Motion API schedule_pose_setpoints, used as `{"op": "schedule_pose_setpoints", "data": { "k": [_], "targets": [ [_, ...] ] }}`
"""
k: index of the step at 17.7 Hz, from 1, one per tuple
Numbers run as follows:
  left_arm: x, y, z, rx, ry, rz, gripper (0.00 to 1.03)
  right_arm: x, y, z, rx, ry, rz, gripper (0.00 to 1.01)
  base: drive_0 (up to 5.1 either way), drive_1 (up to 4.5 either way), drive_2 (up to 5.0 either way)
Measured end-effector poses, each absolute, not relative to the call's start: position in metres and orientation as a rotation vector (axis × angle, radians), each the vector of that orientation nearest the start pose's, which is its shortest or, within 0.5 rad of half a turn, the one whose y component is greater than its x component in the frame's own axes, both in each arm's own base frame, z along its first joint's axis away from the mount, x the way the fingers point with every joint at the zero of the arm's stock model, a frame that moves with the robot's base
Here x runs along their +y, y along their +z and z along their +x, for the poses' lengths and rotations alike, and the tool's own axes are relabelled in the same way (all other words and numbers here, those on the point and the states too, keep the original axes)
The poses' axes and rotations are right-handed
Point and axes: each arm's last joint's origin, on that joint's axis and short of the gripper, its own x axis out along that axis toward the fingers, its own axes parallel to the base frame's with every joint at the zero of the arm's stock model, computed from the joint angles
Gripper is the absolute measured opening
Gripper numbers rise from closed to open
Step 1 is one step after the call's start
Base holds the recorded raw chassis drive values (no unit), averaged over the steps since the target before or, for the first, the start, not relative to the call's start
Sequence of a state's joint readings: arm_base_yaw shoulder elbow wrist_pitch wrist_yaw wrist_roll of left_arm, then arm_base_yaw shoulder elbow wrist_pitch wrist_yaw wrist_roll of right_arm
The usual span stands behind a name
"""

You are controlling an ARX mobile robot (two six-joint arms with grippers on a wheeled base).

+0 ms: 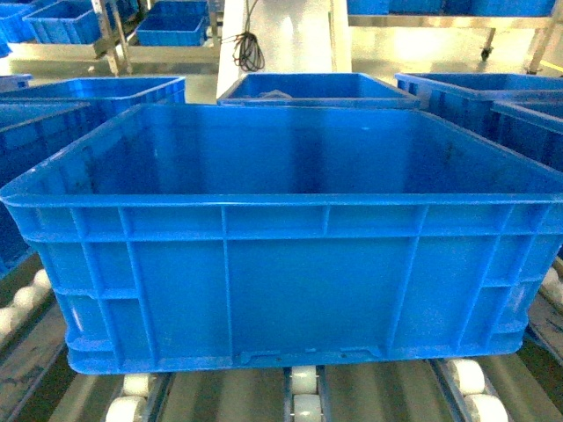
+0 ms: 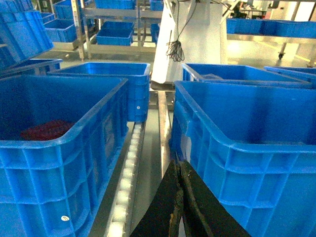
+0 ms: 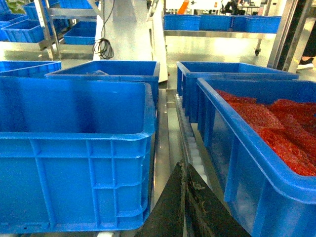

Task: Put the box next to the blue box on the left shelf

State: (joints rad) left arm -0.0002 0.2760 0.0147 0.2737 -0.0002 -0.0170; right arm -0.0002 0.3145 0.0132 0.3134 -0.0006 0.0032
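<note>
Sitting on the roller shelf, the large bright-blue ribbed plastic crate [image 1: 281, 264] fills the head view.

It rests on the grey metal rails with rows of small white rollers [image 1: 303, 387] — neighbouring blue crates flank it, one just beside it on the left [image 2: 54, 148] holding something dark red, another on the right [image 3: 256, 148] heaped with red material. The left gripper [image 2: 178, 207] hangs by the crate's left wall with its dark jaws pressed together on nothing. The right gripper [image 3: 185, 207] sits at the crate's right side — jaws likewise closed and empty.
</note>
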Motion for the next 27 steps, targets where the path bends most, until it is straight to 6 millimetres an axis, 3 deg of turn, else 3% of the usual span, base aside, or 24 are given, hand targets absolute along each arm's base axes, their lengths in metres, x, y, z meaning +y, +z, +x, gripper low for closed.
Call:
{"op": "schedule_pose_setpoints", "data": {
  "k": [10,16,17,19,23,24,25,27],
  "targets": [
    [0.0,0.167,0.097,-0.001,0.001,-0.015,0.02,0.0,0.169,0.106,0.001,0.0,0.003,0.01,0.0,0.0,0.0],
    [0.0,0.168,0.097,-0.002,0.001,-0.013,0.02,0.0,0.168,0.097,-0.012,0.0,0.003,0.01,0.0,0.0,0.0],
    [0.0,0.168,0.097,-0.002,0.0,-0.013,0.02,0.0,0.167,0.097,-0.002,0.001,0.002,0.06,0.0,0.0,0.0],
    [0.0,0.168,0.097,-0.003,0.0,-0.013,0.21,0.0,0.167,0.097,-0.004,0.0,0.002,0.26,0.0,0.0,0.0],
    [0.0,0.168,0.097,-0.003,0.0,-0.013,0.72,0.0,0.167,0.097,-0.005,0.0,0.002,0.77,0.0,0.0,0.0],
    [0.0,0.168,0.097,-0.003,0.0,-0.012,0.91,0.0,0.167,0.097,-0.004,0.0,0.002,0.97,0.0,0.0,0.0],
    [0.0,0.168,0.097,-0.003,0.0,-0.01,1.0,0.0,0.167,0.097,-0.005,0.0,0.003,0.98,0.0,0.0,0.0],
    [0.0,0.168,0.097,-0.003,0.0,-0.01,0.98,0.0,0.167,0.097,-0.005,0.0,0.003,0.98,0.0,0.0,0.0]
  ]
}}
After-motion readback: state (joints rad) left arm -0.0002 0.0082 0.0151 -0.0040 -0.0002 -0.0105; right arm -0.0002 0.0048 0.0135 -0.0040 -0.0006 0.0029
